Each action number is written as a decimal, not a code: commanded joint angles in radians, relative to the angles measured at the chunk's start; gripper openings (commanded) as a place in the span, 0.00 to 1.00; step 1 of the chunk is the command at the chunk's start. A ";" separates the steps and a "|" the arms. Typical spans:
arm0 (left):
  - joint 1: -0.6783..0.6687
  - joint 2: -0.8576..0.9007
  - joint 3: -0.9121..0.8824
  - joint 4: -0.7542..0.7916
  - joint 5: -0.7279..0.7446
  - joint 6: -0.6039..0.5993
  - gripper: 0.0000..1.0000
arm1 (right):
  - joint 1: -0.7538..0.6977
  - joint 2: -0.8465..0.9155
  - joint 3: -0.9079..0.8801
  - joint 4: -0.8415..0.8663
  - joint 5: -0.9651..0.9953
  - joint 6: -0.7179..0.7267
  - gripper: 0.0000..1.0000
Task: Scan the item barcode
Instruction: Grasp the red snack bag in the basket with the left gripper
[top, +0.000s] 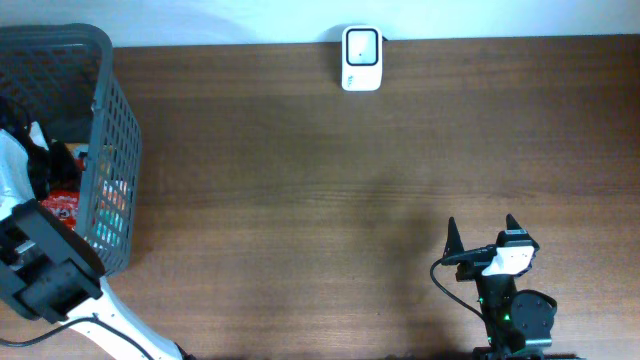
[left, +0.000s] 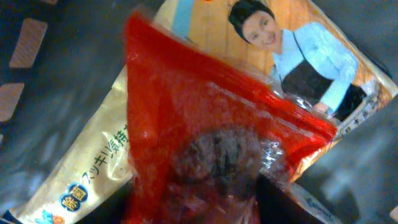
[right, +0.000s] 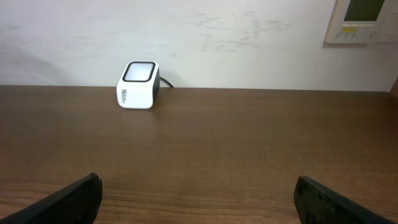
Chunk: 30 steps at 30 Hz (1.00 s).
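Two arms work at a brown wooden table (top: 300, 200). The left arm reaches into the dark grey plastic mesh basket (top: 118, 170) at the table's left edge. Its wrist view is filled by a red translucent plastic packet (left: 205, 130) lying on a cream printed packet showing a smiling woman (left: 298, 56). The left pincer (left: 196, 210) sits at the red packet's lower end; its jaws stand apart; whether they are closing cannot be told. The right pincer (top: 482, 228) rests near the front right of the table, jaws wide apart and empty. It faces the small white box-shaped barcode scanner (top: 361, 58) at the far edge, well apart from the basket. Step in hand, by judgement: picking an item from the basket. The next move calls for a firm hold on the red packet alone and a lift clear of the basket wall. Its barcode, not visible here, must then be turned toward the scanner window.
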 joint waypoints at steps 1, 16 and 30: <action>0.002 0.032 0.001 -0.007 -0.014 0.013 0.34 | 0.005 -0.006 -0.006 -0.005 0.013 -0.003 0.98; 0.003 0.031 0.236 -0.149 0.108 0.012 0.00 | 0.005 -0.006 -0.006 -0.005 0.013 -0.003 0.98; 0.003 0.031 0.925 -0.472 0.413 0.011 0.00 | 0.005 -0.006 -0.006 -0.005 0.013 -0.003 0.98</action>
